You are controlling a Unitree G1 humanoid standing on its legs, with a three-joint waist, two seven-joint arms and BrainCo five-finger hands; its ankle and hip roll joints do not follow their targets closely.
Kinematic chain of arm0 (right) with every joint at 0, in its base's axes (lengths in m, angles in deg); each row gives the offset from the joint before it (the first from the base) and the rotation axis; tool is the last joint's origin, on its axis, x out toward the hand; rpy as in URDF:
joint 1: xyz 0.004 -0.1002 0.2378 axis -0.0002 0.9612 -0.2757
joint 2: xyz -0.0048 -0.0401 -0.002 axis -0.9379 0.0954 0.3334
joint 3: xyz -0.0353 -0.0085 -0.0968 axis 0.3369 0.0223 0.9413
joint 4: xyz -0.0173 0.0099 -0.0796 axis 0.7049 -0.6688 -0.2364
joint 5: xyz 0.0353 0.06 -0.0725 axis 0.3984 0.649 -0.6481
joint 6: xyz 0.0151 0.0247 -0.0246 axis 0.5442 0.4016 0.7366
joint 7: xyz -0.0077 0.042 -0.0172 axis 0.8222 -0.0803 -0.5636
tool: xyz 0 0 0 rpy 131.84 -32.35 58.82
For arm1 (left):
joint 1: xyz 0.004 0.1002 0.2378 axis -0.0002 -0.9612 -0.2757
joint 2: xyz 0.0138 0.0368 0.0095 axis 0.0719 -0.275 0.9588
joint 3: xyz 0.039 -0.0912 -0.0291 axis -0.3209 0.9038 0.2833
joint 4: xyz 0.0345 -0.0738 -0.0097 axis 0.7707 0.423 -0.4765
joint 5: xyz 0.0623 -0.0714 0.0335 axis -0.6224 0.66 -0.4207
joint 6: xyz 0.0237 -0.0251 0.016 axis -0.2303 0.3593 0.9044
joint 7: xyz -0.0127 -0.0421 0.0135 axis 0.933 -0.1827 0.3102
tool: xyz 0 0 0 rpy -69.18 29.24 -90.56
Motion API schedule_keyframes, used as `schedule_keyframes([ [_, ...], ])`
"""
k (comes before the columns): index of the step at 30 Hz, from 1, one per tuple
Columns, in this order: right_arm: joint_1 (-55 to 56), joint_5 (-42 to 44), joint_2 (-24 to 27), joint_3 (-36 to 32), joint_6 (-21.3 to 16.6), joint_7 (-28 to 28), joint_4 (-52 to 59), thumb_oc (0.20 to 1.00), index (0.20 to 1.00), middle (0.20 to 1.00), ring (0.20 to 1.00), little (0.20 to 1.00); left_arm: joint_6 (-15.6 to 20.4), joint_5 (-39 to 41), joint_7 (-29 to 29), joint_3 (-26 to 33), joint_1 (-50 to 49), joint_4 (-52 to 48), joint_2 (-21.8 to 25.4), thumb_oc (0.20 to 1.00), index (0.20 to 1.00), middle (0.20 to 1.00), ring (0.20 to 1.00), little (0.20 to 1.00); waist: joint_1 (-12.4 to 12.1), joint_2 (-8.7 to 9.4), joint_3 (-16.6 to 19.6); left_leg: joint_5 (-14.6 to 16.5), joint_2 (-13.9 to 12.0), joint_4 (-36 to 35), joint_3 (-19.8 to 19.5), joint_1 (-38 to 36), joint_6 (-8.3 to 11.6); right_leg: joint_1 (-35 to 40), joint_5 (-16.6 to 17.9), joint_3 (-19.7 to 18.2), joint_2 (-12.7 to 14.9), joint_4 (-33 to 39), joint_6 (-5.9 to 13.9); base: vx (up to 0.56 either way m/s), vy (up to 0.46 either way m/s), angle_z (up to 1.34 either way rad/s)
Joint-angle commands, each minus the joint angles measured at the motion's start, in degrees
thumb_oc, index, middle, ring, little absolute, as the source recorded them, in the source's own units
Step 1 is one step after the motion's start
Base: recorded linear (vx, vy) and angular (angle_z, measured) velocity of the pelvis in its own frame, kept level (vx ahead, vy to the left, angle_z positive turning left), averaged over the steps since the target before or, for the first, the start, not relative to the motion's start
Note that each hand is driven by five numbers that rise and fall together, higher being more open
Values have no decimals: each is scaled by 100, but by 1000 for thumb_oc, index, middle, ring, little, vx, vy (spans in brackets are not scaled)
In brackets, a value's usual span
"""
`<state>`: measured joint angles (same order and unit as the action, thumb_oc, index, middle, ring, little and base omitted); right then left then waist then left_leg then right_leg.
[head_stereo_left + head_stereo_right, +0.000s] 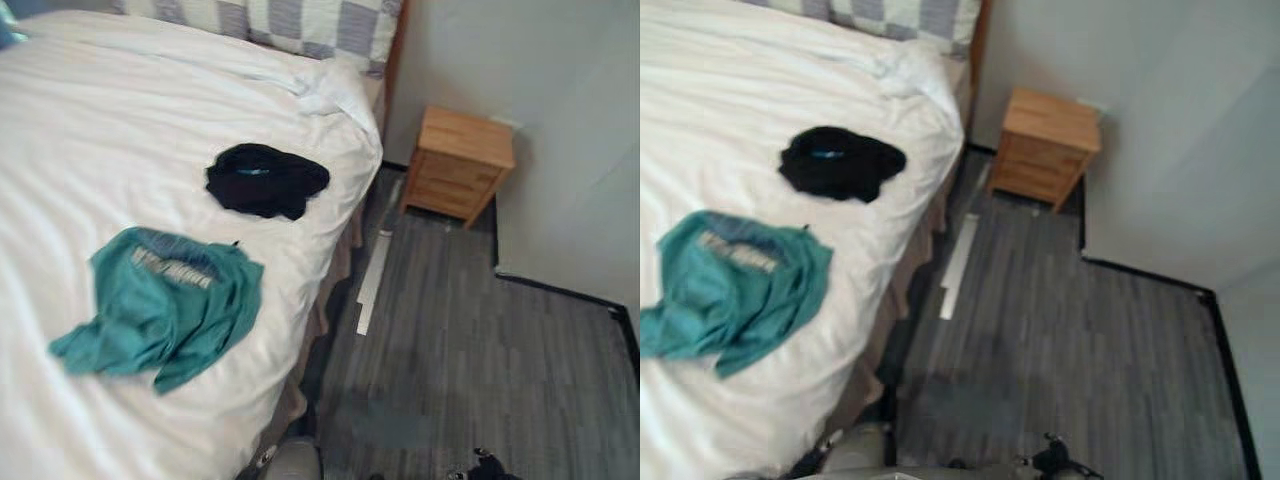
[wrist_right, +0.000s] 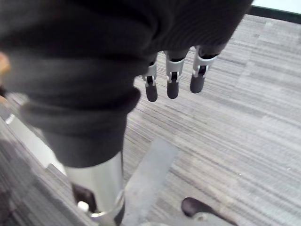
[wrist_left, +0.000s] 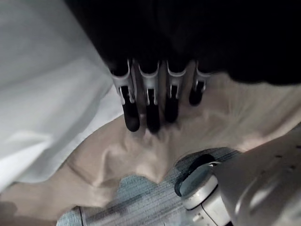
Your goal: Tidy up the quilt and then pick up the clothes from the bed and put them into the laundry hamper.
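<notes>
Plainly, the quilt (image 1: 120,150) is spread flat over the bed (image 1: 330,270); the teal shirt (image 1: 165,305) and black garment (image 1: 265,180) lie apart on it. Left hand (image 3: 150,94) and right hand (image 2: 171,77) are held empty, fingers straight. A shirt could be dragged off the near edge if grasped loosely.

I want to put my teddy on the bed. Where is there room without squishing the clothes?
The white quilt is bare between the checked pillows and the black garment, and along its near end below the teal shirt. It is crowded where the two garments lie close together near the bed's edge.
</notes>
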<state>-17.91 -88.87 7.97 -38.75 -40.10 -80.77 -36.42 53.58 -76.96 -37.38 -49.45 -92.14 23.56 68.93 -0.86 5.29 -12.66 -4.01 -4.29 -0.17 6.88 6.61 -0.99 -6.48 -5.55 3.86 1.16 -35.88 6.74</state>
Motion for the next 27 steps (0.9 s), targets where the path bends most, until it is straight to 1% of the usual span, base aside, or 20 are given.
schedule_keyframes([
  [1, -453, -55, 327, -288, -20, 133, 250, 1000, 1000, 1000, 1000, 1000, 187, -776, 327, -402, 1489, -394, 200, 1000, 1000, 1000, 1000, 1000, 269, -287, -298, 502, 43, -135, 266, -897, 215, -71, 590, 34, 338, -347, 609, 431, 192, 45],
  [3, -424, 19, 338, -366, -35, 134, 372, 1000, 1000, 1000, 1000, 1000, 155, -872, 330, -406, 1505, -277, 239, 1000, 1000, 1000, 1000, 1000, 434, -390, -378, 597, 66, -306, 259, -1247, 247, -489, 338, 327, 377, -105, 469, 552, 168, 70],
  [5, -384, 95, 340, -406, -41, 121, 447, 1000, 1000, 1000, 1000, 1000, 141, -984, 300, -408, 1491, -184, 259, 1000, 1000, 1000, 1000, 1000, 593, -425, -382, 815, 101, -337, 266, -1521, 320, -631, 174, 587, 315, 902, 378, 547, 15, 88],
  [8, -382, 41, 328, -395, -9, 116, 463, 1000, 1000, 1000, 1000, 1000, 97, -1279, 268, -346, 1493, -7, 291, 1000, 1000, 1000, 1000, 1000, 733, -415, -278, 1200, 121, -395, 411, -2003, 515, -763, 428, 1183, 526, 3012, 441, 610, -83, 81],
  [11, -344, -117, 379, -352, 7, 81, 392, 1000, 1000, 1000, 1000, 1000, 174, -1447, 255, -329, 1402, 70, 306, 1000, 1000, 1000, 1000, 1000, 725, -557, -185, 1392, -33, -142, 559, -2385, 683, -775, 538, 1510, 575, 3439, 512, 727, -127, -112],
  [12, -296, -85, 437, -336, -1, 122, 325, 1000, 1000, 1000, 1000, 1000, 143, -1359, 266, -225, 1313, 114, 243, 1000, 1000, 1000, 1000, 1000, 798, -601, -108, 847, -198, 997, 543, -2212, 861, -536, 661, 1381, 383, 3430, 190, 365, -148, -112],
  [13, -296, -85, 439, -335, -1, 122, 324, 1000, 1000, 1000, 1000, 1000, 143, -1359, 266, -224, 1312, 113, 240, 1000, 1000, 1000, 1000, 1000, 801, -611, -106, 861, -213, 1018, 539, -2201, 868, -532, 662, 1388, 372, 3437, 185, 526, -234, -79],
  [14, -296, -107, 471, -329, 11, 168, 271, 1000, 1000, 1000, 1000, 1000, 162, -1266, 266, -179, 1273, 94, 258, 1000, 1000, 1000, 1000, 1000, 737, -561, -135, 386, -356, 2164, 475, -1824, 980, -321, 653, 1429, 316, 3443, 41, 166, -95, -37],
  [15, -296, -107, 471, -329, 11, 168, 270, 1000, 1000, 1000, 1000, 1000, 162, -1266, 265, -179, 1272, 93, 258, 1000, 1000, 1000, 1000, 1000, 751, -575, -123, 410, -378, 2215, 455, -1781, 987, -331, 654, 1447, 304, 3447, 35, 394, -274, -77],
  [16, -282, -149, 585, -301, 39, 171, 318, 1000, 1000, 1000, 1000, 1000, 167, -1062, 300, -119, 1256, -133, 362, 1000, 1000, 1000, 1000, 1000, 469, -318, -406, -180, -375, 4265, 76, -755, 958, 143, 580, 1409, 275, 3538, -265, 227, -184, -113],
  [17, -283, -150, 584, -303, 40, 171, 318, 1000, 1000, 1000, 1000, 1000, 165, -1061, 298, -119, 1257, -136, 364, 1000, 1000, 1000, 1000, 1000, 485, -339, -398, -156, -398, 4319, 49, -710, 962, 131, 581, 1432, 256, 3539, -271, 460, -265, -118],
  [18, -444, -163, 645, -249, 70, 167, 307, 1000, 1000, 1000, 1000, 1000, 161, -813, 415, -75, 1378, -243, 412, 1000, 1000, 1000, 1000, 1000, 251, -110, -597, 117, -442, 5065, -65, 32, 780, 516, 482, 1211, 264, 3722, -340, 398, -60, -99],
  [19, -521, -221, 648, -178, 87, 195, 318, 1000, 1000, 1000, 1000, 1000, 175, -740, 454, -46, 1381, -288, 408, 1000, 1000, 1000, 1000, 1000, 130, -75, -594, 258, -479, 4880, -70, 229, 759, 664, 393, 1061, 246, 3804, -299, 773, 19, -114],
  [20, -567, -280, 639, -66, 94, 203, 302, 1000, 1000, 1000, 1000, 1000, 197, -604, 493, 29, 1381, -432, 355, 1000, 1000, 1000, 1000, 1000, -125, -103, -558, 364, -438, 4037, -19, 546, 755, 1032, 242, 830, 219, 3979, -227, 539, 103, -131],
  [21, -568, -280, 637, -66, 94, 203, 302, 1000, 1000, 1000, 1000, 1000, 195, -604, 493, 29, 1381, -434, 357, 1000, 1000, 1000, 1000, 1000, -130, -81, -552, 339, -417, 4001, -1, 536, 749, 1023, 248, 822, 242, 3981, -224, 527, 149, -133],
  [22, -590, -295, 620, -25, 80, 202, 302, 1000, 1000, 1000, 1000, 1000, 182, -586, 540, 56, 1363, -446, 313, 1000, 1000, 1000, 1000, 1000, -204, -113, -515, 368, -361, 3293, 67, 467, 718, 1099, 160, 745, 248, 3998, -176, 539, 245, -129],
  [23, -595, -310, 610, 8, 38, 171, 324, 1000, 1000, 1000, 1000, 1000, 168, -587, 548, 130, 1278, -483, 266, 1000, 1000, 1000, 1000, 1000, -305, -190, -417, 343, -269, 1440, 352, 398, 664, 1365, -37, 705, 209, 4044, -62, 540, 246, -110],
  [24, -595, -310, 611, 8, 38, 171, 324, 1000, 1000, 1000, 1000, 1000, 168, -587, 547, 130, 1277, -484, 266, 1000, 1000, 1000, 1000, 1000, -310, -179, -413, 306, -254, 1383, 366, 374, 662, 1359, -32, 699, 221, 4044, -60, 568, 246, -95],
  [25, -596, -312, 619, -15, 9, 148, 362, 1000, 1000, 1000, 1000, 1000, 162, -614, 550, 153, 1266, -454, 248, 1000, 1000, 1000, 1000, 1000, -336, -244, -357, 84, -236, 722, 605, 369, 715, 1494, -154, 761, 170, 4059, -42, 359, 128, -52],
  [27, -552, -329, 607, -85, 1, 108, 349, 1000, 1000, 1000, 1000, 1000, 135, -650, 503, 213, 1250, -385, 204, 1000, 1000, 1000, 1000, 1000, -292, -282, -312, -67, -322, 223, 1460, 446, 725, 1812, -445, 898, 80, 3994, -51, 523, 173, -40],
])
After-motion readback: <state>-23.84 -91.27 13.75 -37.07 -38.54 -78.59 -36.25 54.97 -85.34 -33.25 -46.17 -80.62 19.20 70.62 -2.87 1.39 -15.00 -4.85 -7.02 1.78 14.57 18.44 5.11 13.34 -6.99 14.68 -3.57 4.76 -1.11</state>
